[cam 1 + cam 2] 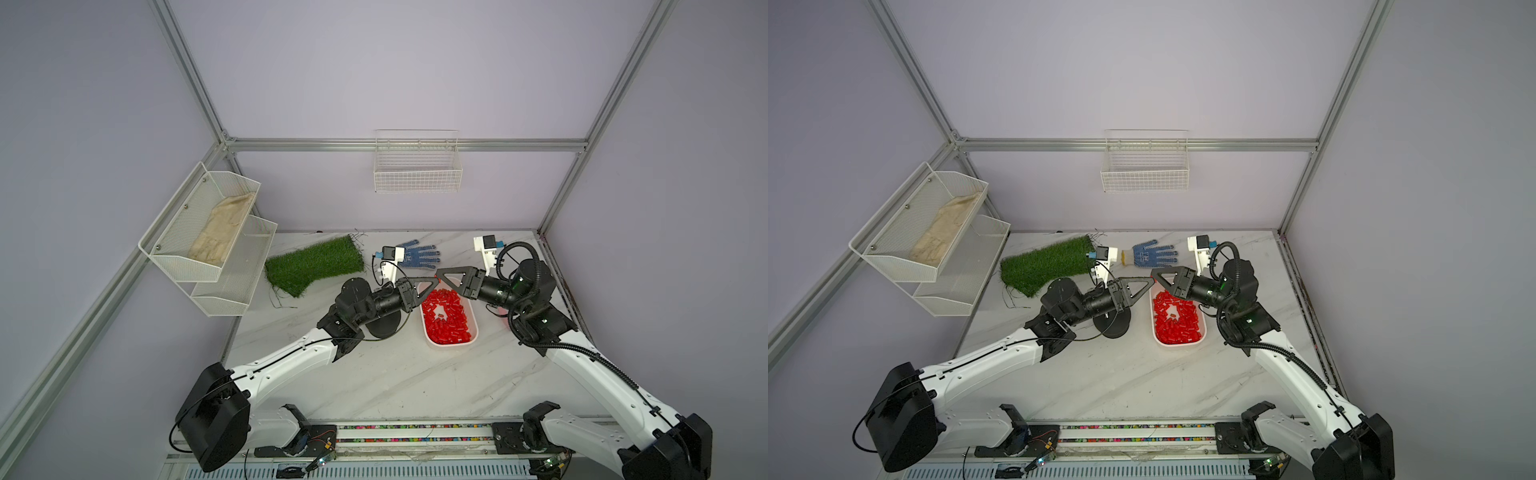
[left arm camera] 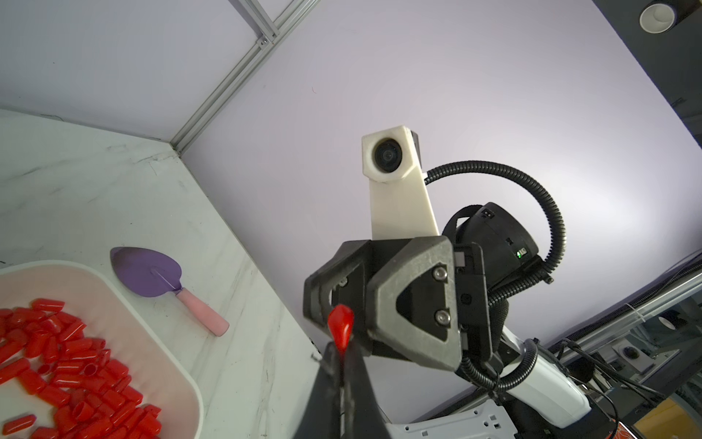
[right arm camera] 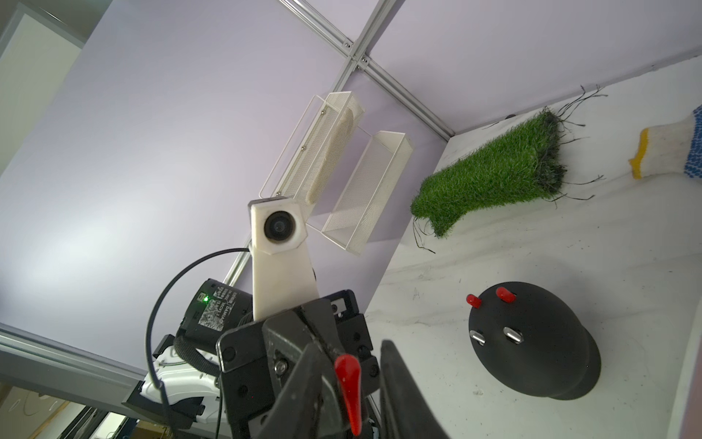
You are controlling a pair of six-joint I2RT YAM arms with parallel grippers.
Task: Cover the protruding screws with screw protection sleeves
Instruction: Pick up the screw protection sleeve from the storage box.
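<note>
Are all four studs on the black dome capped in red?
No, two red sleeves sit on the black dome, but two studs are bare metal.

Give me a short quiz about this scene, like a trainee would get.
1. True or false: all four protruding screws on the black dome already wear red caps.
2. Which jaws are shut on the lifted red sleeve? A) left jaws B) right jaws C) neither
3. Fill in: the spare sleeves lie in the white ____.
Key: 1 false: two screws are capped, two are bare. 2 A. 3 tray.
</note>
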